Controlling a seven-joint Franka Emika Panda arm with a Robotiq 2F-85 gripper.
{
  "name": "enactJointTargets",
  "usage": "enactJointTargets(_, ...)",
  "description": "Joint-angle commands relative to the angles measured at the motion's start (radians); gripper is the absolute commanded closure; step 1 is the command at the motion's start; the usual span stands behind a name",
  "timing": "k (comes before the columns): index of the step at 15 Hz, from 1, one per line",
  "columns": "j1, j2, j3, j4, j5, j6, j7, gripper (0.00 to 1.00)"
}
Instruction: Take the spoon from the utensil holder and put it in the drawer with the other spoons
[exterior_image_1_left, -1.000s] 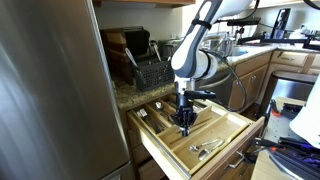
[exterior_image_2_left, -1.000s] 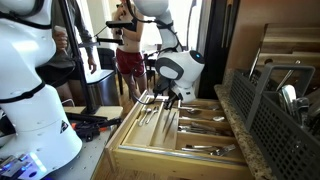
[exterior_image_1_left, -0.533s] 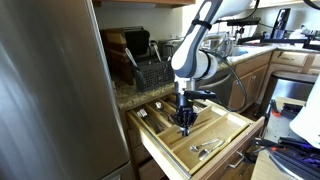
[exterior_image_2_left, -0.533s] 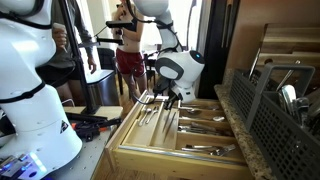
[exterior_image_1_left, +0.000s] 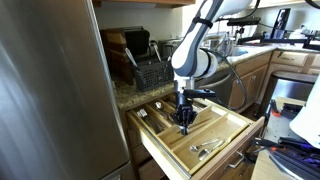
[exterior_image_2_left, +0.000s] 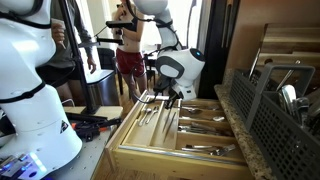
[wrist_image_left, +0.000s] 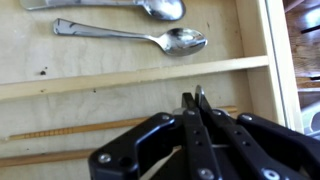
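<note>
My gripper (wrist_image_left: 194, 98) is low inside the open pale wooden drawer (exterior_image_1_left: 222, 137), over a compartment with thin wooden chopsticks in it. Its fingers are pressed together, with a thin silvery tip of the spoon (wrist_image_left: 200, 92) showing between them; the rest of the spoon is hidden under the gripper. The other spoons (wrist_image_left: 172, 40) lie in the compartment just beyond a wooden divider. The black grid utensil holder (exterior_image_1_left: 152, 73) stands on the counter behind the drawer. In both exterior views the gripper (exterior_image_2_left: 170, 101) points down into the drawer (exterior_image_2_left: 150, 150), and in the second the holder (exterior_image_2_left: 282, 122) is near the camera.
A steel fridge (exterior_image_1_left: 50, 100) stands beside the drawer. More cutlery (exterior_image_1_left: 206, 147) lies at the drawer's back. A white robot (exterior_image_2_left: 35, 90) and a person (exterior_image_2_left: 128, 50) are on the drawer's open side. A granite counter edge (exterior_image_1_left: 135, 97) runs behind the drawer.
</note>
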Motion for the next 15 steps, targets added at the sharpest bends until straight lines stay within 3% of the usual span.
enactJointTargets(1, 0.037, -0.073, -0.021, -0.059, -0.033, 0.031, 0.066, 0.95)
enactJointTargets(15, 0.036, -0.149, -0.050, -0.076, -0.182, 0.010, 0.183, 0.96)
